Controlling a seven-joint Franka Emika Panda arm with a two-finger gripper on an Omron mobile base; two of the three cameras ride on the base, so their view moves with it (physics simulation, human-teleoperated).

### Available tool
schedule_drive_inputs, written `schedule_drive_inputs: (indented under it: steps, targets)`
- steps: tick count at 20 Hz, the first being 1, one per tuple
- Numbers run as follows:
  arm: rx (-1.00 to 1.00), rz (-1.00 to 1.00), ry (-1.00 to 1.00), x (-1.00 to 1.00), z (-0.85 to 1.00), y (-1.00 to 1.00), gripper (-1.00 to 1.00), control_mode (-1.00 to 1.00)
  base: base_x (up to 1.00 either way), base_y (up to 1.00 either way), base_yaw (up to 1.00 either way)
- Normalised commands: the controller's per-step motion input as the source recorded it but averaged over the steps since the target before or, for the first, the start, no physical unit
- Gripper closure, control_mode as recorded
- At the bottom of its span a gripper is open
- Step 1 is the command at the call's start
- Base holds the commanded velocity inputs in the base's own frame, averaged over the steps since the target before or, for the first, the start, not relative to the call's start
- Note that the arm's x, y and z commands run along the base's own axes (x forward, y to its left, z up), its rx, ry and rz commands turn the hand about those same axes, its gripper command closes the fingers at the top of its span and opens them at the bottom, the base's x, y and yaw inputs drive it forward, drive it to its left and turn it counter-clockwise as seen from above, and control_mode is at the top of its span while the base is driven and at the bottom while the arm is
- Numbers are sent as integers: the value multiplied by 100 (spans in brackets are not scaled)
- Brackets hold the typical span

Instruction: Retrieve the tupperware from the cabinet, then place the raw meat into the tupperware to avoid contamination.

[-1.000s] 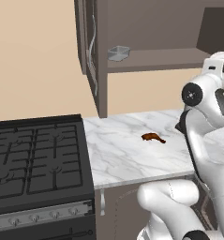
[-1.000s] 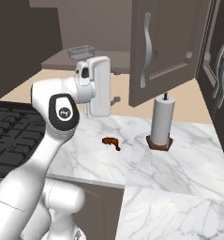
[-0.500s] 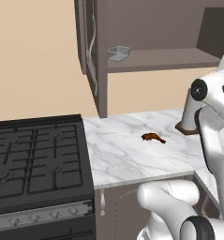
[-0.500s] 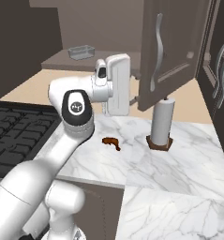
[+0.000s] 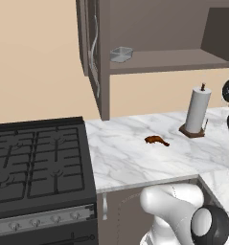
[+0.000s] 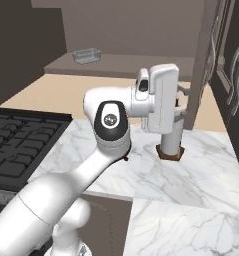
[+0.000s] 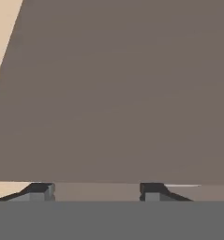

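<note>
A: Where looking from the left base view, found the tupperware [image 5: 121,54] at the left end of the inner shelf of the cabinet [image 5: 154,24], upright, lidless, close to the open left door.

B: Same from the right base view: sitting on the shelf, well apart from the hand. And the raw meat?

A: Lying on the marble counter [image 5: 125,160] in the left base view, thick end left, thin tail right, between the stove [image 5: 37,162] and the paper towel roll [image 5: 197,111], touching neither.

B: From the right side, mostly blocked by the arm's elbow. Roll likewise half hidden behind the hand, brown base plain below it.

A: Gripper?

B: Shown best from the right: hand raised above the counter, level, aimed right at the edge of the right cabinet door [image 6: 201,65], very close to it. Cannot tell from there whether touching.

A: In the hand view, gripper [image 7: 94,191] with both dark tips standing apart, flat grey-brown panel across nearly everything ahead, strip of beige wall at upper left.

B: Spread, then, with nothing clearly pinched between the tips.

A: Agreed. Not holding the tupperware or the meat.
</note>
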Motion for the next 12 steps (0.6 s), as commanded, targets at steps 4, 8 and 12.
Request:
schedule_drive_inputs:
  steps: [4,8,12]
  targets:
    - [0,-11,2,32,-28,-79,-100,-100,0,0,0]
    - [0,-6,6,76,-39,-86,-100,-100,0,0,0]
    - [0,-1,8,91,-44,-85,-100,-100,0,0,0]
